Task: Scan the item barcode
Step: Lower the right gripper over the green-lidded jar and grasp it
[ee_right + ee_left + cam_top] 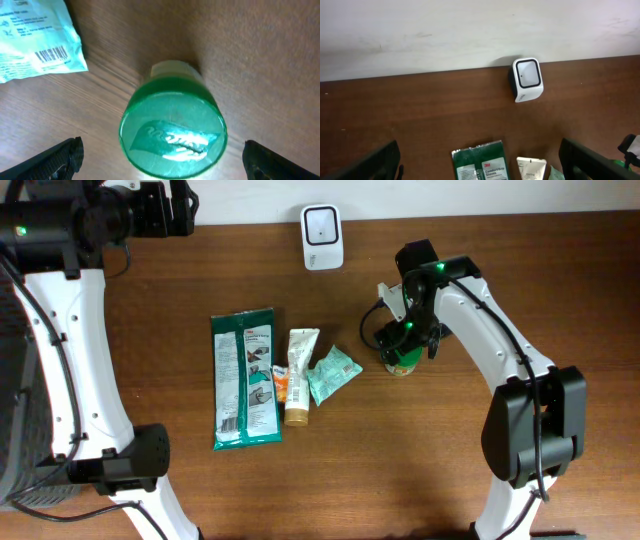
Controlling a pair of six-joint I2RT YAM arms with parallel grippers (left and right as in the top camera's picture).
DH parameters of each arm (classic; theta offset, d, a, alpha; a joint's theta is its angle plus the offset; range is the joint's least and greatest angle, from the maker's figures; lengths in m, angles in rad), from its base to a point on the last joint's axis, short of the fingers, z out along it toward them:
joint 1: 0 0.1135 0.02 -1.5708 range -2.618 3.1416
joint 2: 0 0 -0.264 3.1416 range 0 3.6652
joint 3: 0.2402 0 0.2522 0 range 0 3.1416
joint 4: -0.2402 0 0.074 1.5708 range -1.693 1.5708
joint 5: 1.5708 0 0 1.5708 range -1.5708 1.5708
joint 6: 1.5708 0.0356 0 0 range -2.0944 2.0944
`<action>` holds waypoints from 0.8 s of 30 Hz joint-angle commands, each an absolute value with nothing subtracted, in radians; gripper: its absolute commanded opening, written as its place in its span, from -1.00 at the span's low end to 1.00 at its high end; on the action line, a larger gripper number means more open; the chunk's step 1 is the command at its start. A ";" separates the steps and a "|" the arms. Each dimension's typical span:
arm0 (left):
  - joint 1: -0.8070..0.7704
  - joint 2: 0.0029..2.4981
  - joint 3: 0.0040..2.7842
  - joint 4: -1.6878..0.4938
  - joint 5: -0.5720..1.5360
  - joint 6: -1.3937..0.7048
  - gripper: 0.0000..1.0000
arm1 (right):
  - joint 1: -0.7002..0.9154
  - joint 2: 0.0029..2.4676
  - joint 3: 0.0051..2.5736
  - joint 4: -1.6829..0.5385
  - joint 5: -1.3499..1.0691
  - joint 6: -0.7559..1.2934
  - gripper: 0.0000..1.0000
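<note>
A jar with a green lid (172, 127) stands upright on the table, right of the other items. My right gripper (170, 167) hovers over it, open, its fingers (57, 160) well clear of the lid on both sides. The white barcode scanner (322, 235) stands at the table's back edge. Left of the jar lie a teal packet (332, 373) with a barcode showing, a white tube (298, 375) and a green glove pack (245, 378). At the back left, my left gripper (482, 170) hangs open and holds nothing, facing the scanner (526, 79).
A white wall runs behind the brown wooden table (420, 460). The base of the left arm (130, 460) stands at the front left, the base of the right arm (530, 430) at the front right.
</note>
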State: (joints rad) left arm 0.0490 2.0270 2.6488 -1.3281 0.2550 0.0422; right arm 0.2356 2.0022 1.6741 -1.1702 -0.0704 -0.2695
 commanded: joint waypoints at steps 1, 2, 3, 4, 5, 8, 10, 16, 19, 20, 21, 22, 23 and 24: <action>0.049 2.003 2.666 -1.327 0.266 0.058 0.98 | 0.235 2.006 1.633 -1.148 -0.082 -0.335 0.97; 0.049 2.003 2.666 -1.327 0.266 0.058 0.98 | 0.235 2.006 1.618 -1.137 -0.078 -0.337 0.97; 0.049 2.003 2.666 -1.327 0.266 0.058 0.98 | 0.235 2.006 1.599 -1.119 -0.068 -0.337 0.97; 0.049 2.003 2.666 -1.327 0.266 0.058 0.98 | 0.235 2.006 1.582 -1.102 -0.065 -0.337 0.97; 0.049 2.003 2.666 -1.327 0.266 0.058 0.98 | 0.234 2.006 1.567 -1.090 -0.063 -0.337 0.97; 0.049 2.003 2.666 -1.327 0.266 0.058 0.98 | 0.233 2.006 1.552 -1.069 -0.056 -0.336 0.96; 0.049 2.003 2.666 -1.327 0.266 0.058 0.99 | 0.233 2.006 1.552 -1.061 -0.054 -0.336 0.87; 0.049 2.003 2.666 -1.327 0.266 0.058 0.98 | 0.226 2.006 1.575 -1.056 -0.042 -0.270 0.43; 0.049 2.003 2.666 -1.327 0.266 0.058 0.98 | 0.219 2.005 1.611 -1.063 -0.042 -0.202 0.33; 0.049 2.003 2.666 -1.327 0.266 0.058 0.98 | 0.217 2.005 1.625 -1.066 -0.043 -0.173 0.29; 0.049 2.003 2.666 -1.327 0.266 0.058 0.98 | 0.215 2.005 1.634 -1.071 -0.045 -0.156 0.23; 0.049 2.003 2.666 -1.327 0.266 0.058 0.98 | 0.214 2.005 1.642 -1.077 -0.046 -0.137 0.23; 0.049 2.003 2.666 -1.327 0.266 0.058 0.98 | 0.214 2.005 1.649 -1.082 -0.046 -0.117 0.22; 0.049 2.003 2.666 -1.327 0.266 0.058 0.98 | 0.214 2.005 1.657 -1.091 -0.048 -0.093 0.18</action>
